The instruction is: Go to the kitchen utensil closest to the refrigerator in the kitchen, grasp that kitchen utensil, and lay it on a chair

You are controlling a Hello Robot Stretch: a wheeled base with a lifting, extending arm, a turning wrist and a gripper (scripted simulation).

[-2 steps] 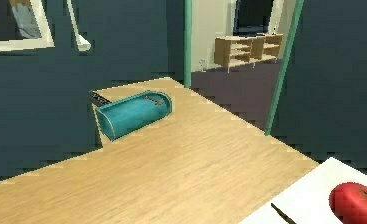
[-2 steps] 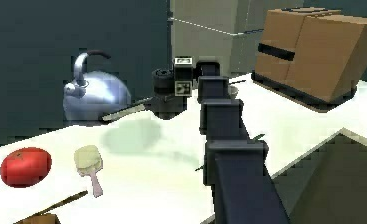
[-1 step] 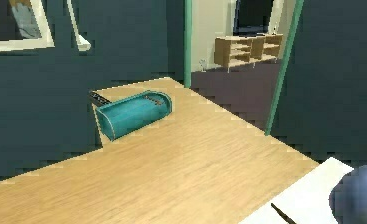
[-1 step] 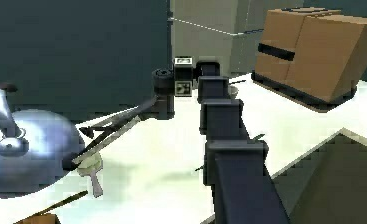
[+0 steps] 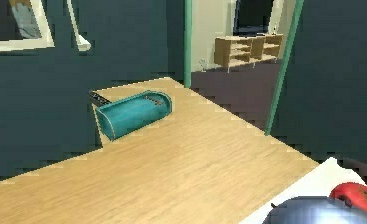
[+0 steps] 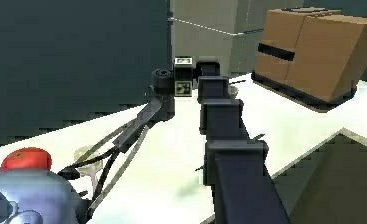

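Pincer [image 6: 91, 165] low over table [image 6: 281, 120], near red round object [image 6: 29, 160]; cannot tell if it holds anything. Risk: fingers [image 6: 121, 137] may shove that object, spoiling the grasp.

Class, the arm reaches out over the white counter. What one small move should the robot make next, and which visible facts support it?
Probably a small lift of the arm. The gripper ends at a big shiny blue-grey thing lying on the white counter, beside a red thing. Whether it holds anything cannot be told; a lift would likely show it.
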